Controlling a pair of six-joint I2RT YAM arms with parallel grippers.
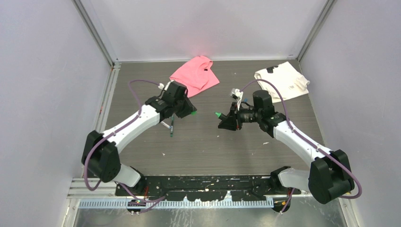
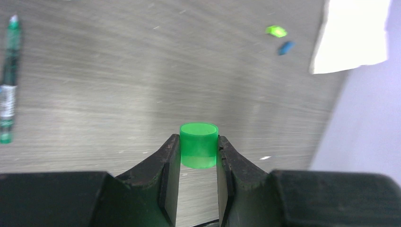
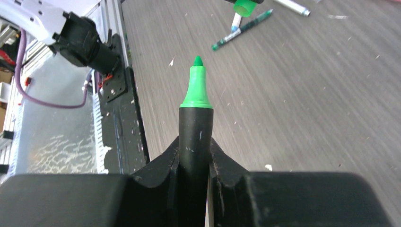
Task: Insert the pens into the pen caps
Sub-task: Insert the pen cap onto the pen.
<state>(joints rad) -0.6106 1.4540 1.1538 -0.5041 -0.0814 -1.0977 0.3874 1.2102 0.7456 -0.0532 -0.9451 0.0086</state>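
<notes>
Left gripper pinches the green cap; right gripper clamps the black marker, green tip out, rear end hidden. Grey wood-grain table below, pale walls around.

**Left wrist view:** translucent bright green cap between the matte black fingers of the left gripper; dark green pen with a white printed label band; lime green cap; blue cap; white cloth.

**Right wrist view:** black marker with a vivid green collar and darker green nib, in the black right gripper.

**Top view:** pink cloth; grey-brown table with fine wood-grain streaks and white flecks; left arm and right arm white with black joints; cables purple.
</notes>
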